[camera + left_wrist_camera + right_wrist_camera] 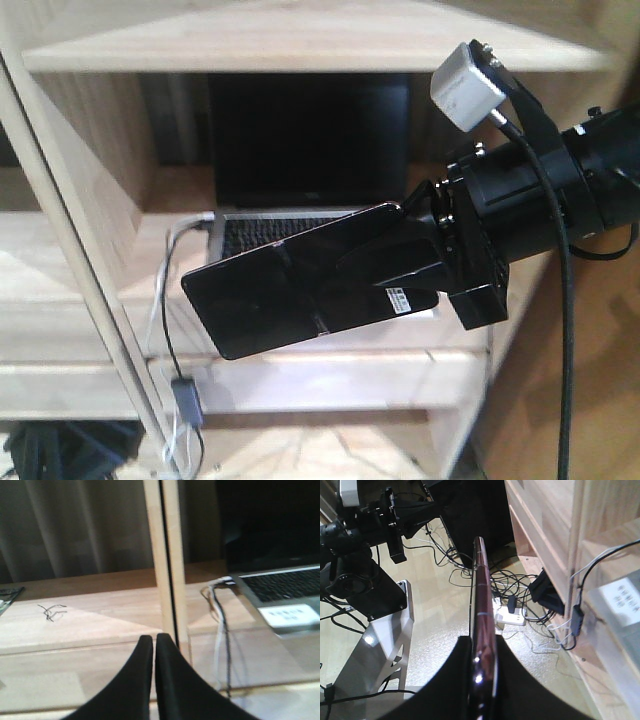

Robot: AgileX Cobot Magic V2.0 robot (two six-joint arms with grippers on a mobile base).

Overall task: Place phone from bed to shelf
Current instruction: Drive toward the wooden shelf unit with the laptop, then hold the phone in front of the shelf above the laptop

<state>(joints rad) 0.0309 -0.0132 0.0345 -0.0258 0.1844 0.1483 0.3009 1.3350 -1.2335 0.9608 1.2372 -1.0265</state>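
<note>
The phone (290, 290) is a glossy black slab with a centre crease and a small white sticker. It hangs tilted in the air in front of the wooden shelf (330, 375), at the level of its lower boards. My right gripper (392, 272) is shut on the phone's right end. In the right wrist view the phone (481, 595) shows edge-on with a pinkish rim, between the right gripper's (483, 647) fingers. My left gripper (153, 641) is shut and empty, facing a shelf board (100, 615). The bed is out of view.
An open grey laptop (300, 140) sits on the shelf behind the phone, with cables (172, 330) hanging over the board edge. A shelf upright (167, 555) stands just ahead of the left gripper. A power strip (510, 615) and tangled wires lie on the floor.
</note>
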